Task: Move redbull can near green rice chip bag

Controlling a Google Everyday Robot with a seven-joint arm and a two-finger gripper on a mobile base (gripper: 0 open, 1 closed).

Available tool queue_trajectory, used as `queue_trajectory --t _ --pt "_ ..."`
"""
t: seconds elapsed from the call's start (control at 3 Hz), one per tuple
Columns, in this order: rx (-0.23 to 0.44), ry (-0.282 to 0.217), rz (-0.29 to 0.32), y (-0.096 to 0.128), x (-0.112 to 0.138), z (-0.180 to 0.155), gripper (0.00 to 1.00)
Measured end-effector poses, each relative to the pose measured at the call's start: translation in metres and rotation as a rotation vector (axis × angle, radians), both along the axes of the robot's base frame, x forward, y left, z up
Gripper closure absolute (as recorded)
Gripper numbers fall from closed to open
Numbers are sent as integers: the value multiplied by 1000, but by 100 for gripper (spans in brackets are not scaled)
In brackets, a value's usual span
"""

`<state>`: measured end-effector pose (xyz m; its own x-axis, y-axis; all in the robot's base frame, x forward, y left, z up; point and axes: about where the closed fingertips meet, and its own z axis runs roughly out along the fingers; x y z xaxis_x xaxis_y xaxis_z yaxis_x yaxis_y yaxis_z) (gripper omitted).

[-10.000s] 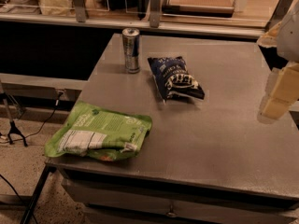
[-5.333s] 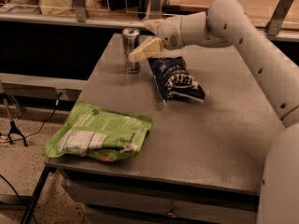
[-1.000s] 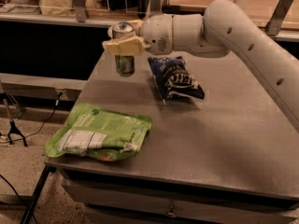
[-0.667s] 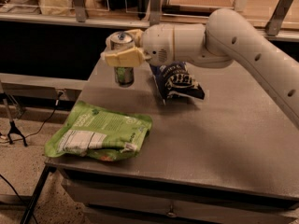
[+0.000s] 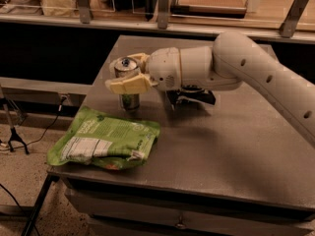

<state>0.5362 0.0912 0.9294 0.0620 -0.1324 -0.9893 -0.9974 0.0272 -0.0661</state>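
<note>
You see the gripper [image 5: 127, 73] opening around the upright can, just behind the green bag [image 5: 106, 141], probably so it can be left there without tipping.

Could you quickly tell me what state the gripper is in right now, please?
The gripper is opening around the redbull can, just beyond the green rice chip bag.

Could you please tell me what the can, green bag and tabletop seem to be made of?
Green rice chip bag: likely thin plastic film, crinkled and glossy. Redbull can, in the opening pincer just behind it: metal, with a shiny silver top. Table: probably brushed metal, with a dull grey sheen.
</note>
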Motion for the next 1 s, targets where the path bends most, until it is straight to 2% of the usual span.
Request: queue_trajectory --t 0.33,1.0 --pt "-4 6 12 2 -4 -12 53" --pt "-4 5 22 7 -6 -11 6"
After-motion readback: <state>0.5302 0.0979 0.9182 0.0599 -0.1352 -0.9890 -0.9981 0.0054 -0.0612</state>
